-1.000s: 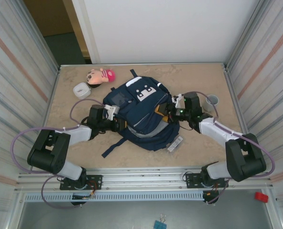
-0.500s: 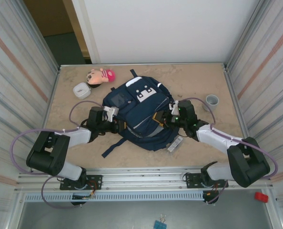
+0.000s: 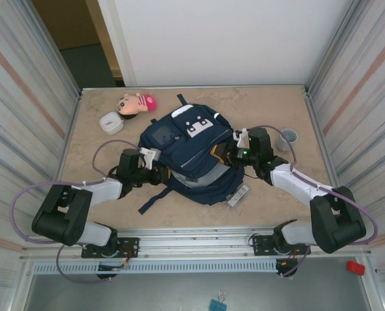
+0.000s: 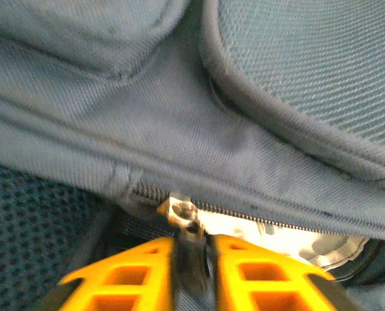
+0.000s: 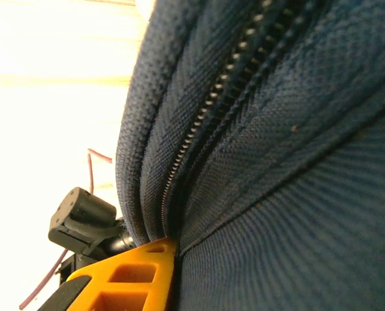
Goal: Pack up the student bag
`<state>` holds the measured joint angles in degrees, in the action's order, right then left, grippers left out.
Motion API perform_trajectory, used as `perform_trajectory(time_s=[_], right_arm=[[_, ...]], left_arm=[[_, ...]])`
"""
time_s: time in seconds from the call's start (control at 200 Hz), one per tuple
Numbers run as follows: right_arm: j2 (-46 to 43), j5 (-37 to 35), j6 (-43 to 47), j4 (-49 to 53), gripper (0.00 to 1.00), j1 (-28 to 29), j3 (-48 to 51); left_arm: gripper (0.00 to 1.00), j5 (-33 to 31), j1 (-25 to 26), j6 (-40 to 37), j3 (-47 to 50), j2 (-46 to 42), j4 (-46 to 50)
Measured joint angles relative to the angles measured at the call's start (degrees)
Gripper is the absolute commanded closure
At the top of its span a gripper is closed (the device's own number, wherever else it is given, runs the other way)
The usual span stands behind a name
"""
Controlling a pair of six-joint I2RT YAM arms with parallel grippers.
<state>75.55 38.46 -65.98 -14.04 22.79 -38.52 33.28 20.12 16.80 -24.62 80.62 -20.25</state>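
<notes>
Top external view first: the student bag (image 3: 186, 146) lies flat in the middle of the table (image 3: 277, 103), front pocket up, with a dark strap trailing toward the near edge. The left hand (image 3: 155, 162) is tucked in against the bag's left side, and the right hand (image 3: 233, 151) is pressed in at its right side. From up here I can't make out how either hand's jaws stand. At the far left of the table lies a plush doll (image 3: 137, 102) in pink, with a small white container (image 3: 111, 122) just nearer than it. A grey cup (image 3: 288, 137) stands off to the right, clear of the bag. A slim white-and-grey strip (image 3: 238, 195) lies at the bag's near right corner.

Over to the left wrist view, and the orange fingers (image 4: 124, 278) are drawn almost together, pinching the dark zipper pull (image 4: 191, 256) between them. The metal slider (image 4: 183, 212) sits just above the fingertips on the zipper line. To the right of the slider the zipper gapes, with something pale showing inside.

Now the right wrist view: one orange finger (image 5: 124, 278) shows, its tip touching the navy fabric just below a zipper (image 5: 212, 103) that runs up the bag's edge. The other finger is hidden, but this hand is nearly shut, closing on the bag's edge.
</notes>
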Motion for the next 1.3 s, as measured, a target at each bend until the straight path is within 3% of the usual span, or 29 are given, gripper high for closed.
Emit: perform_trajectory(time_s=[0.095, 0.22, 0.341, 0.686, 0.757, 0.842, 0.897, 1.117, 1.303], right_arm=[[0.37, 0.76, 0.00, 0.13, 0.83, -0.66, -0.35], [1.22, 1.79, 0.02, 0.26, 0.83, -1.36, -1.27], [1.81, 2.32, 0.02, 0.35, 0.84, -1.73, -1.90], [2.12, 2.36, 0.00, 0.09, 0.85, -1.84, -1.99], [2.12, 2.67, 0.00, 0.07, 0.85, -2.08, -1.99], [2.12, 3.72, 0.02, 0.24, 0.85, -2.80, -1.99], [2.12, 4.35, 0.46, 1.07, 0.84, -3.23, -2.25], [2.12, 5.57, 2.67, 5.97, 0.84, -3.61, -5.88], [2.12, 6.45, 3.72, 7.39, 0.84, -3.65, -6.51]], left_arm=[[0.71, 0.11, 0.39, -0.37, 0.00, 0.52, -0.09], [0.86, 0.02, 0.66, -0.55, 0.02, 0.55, -0.11], [0.93, -0.09, 1.05, -1.18, 0.35, 0.57, -0.02], [0.98, -0.26, 5.18, -3.56, 1.07, -4.00, 2.25], [0.89, -0.94, 5.99, -4.00, 1.07, -5.57, 3.15], [0.61, -4.04, 6.16, -4.22, 1.07, -8.31, 5.46], [0.52, -6.73, 6.14, -4.59, 1.07, -10.45, 7.10], [0.44, -17.90, 6.10, -6.91, 1.07, -17.81, 11.08], [0.42, -21.03, 5.86, -10.67, 1.05, -16.61, 12.85]])
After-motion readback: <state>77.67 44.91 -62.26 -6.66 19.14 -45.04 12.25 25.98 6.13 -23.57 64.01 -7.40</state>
